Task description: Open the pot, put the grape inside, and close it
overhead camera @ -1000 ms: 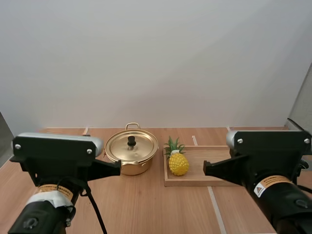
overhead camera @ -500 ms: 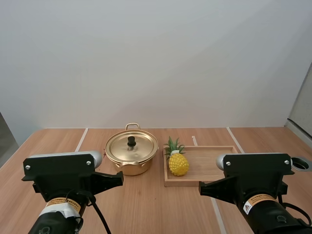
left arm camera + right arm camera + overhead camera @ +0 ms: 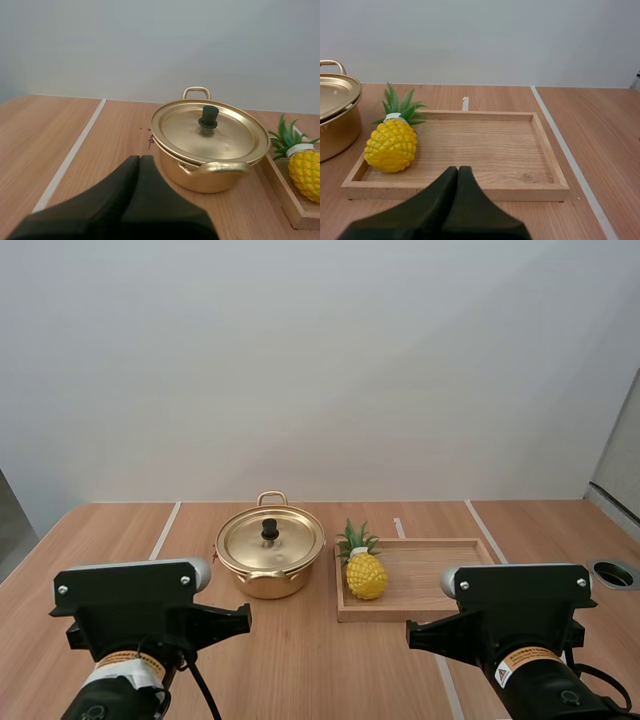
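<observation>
The round golden metal pot [image 3: 268,586] sits on the light wooden table [image 3: 300,660], with its golden lid with a black knob [image 3: 288,540] in place. Just to its right, a yellow toy pineapple with green leaves [image 3: 366,576] stands at the left end of the shallow rectangular wooden tray [image 3: 430,565]. The left gripper [image 3: 140,159] is clenched on nothing, short of the pot. The right gripper [image 3: 458,169], also closed and empty, hovers before the tray's near rim.
</observation>
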Motion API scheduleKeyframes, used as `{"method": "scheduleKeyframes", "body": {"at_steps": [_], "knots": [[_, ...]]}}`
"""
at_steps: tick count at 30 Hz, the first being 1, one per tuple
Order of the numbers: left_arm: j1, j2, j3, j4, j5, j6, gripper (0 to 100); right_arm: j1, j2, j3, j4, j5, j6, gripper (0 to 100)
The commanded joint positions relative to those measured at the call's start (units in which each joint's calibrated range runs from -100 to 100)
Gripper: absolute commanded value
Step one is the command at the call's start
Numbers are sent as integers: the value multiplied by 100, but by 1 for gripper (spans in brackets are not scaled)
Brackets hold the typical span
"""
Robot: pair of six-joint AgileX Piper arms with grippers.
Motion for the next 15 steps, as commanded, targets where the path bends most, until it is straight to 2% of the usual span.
{"method": "scheduleKeyframes", "body": {"at_steps": [1, 15], "knots": [[8, -31, 8, -20, 2, 30, 0, -17, -36, 17, -27, -172, 7, 0], [8, -31, 8, -20, -16, 30, 0, -17, -36, 17, -27, -172, 7, 0]]}}
